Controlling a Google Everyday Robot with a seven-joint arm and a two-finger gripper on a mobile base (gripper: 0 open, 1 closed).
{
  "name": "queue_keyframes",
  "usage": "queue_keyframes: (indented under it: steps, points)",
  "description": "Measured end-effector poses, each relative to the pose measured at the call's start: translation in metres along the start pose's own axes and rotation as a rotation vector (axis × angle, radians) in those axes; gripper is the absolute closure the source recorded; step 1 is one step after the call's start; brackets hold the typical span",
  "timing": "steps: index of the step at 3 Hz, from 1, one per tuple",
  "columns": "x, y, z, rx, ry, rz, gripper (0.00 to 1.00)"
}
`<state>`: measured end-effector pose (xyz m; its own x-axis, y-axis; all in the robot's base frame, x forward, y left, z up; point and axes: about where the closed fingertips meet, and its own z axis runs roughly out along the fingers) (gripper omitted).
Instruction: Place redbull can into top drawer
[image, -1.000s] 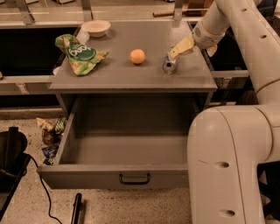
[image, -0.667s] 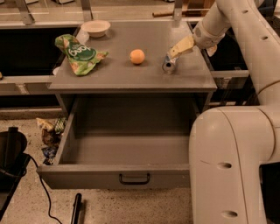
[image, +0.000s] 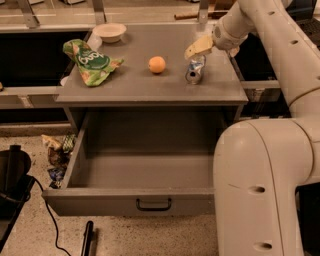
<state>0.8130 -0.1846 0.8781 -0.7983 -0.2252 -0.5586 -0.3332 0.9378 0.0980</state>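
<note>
The redbull can (image: 195, 70), slim and silver-blue, lies on its side on the grey cabinet top (image: 150, 87) at the right. My gripper (image: 196, 50) hangs just above the can's far end, its pale fingers (image: 199, 47) pointing left and down. The top drawer (image: 142, 200) is pulled wide open below the cabinet top, with a dark pull handle (image: 154, 204) at the centre of its front panel. Nothing lies inside the drawer.
An orange ball (image: 157, 64) sits left of the can. A green chip bag (image: 90, 61) and a white bowl (image: 109, 31) lie at the top's left. My pale arm and base (image: 260, 185) fill the right side. Litter (image: 57, 150) and a black cable (image: 47, 210) lie on the floor left.
</note>
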Motion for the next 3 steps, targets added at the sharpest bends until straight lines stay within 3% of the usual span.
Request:
queue_keyframes:
  steps: [1,2,3]
  points:
    - [0.003,0.001,0.016,0.03,0.017,-0.001,0.0]
    - [0.013,0.005,0.03,0.018,0.038,0.009,0.0]
    - [0.016,0.01,0.042,0.018,0.05,0.001,0.18]
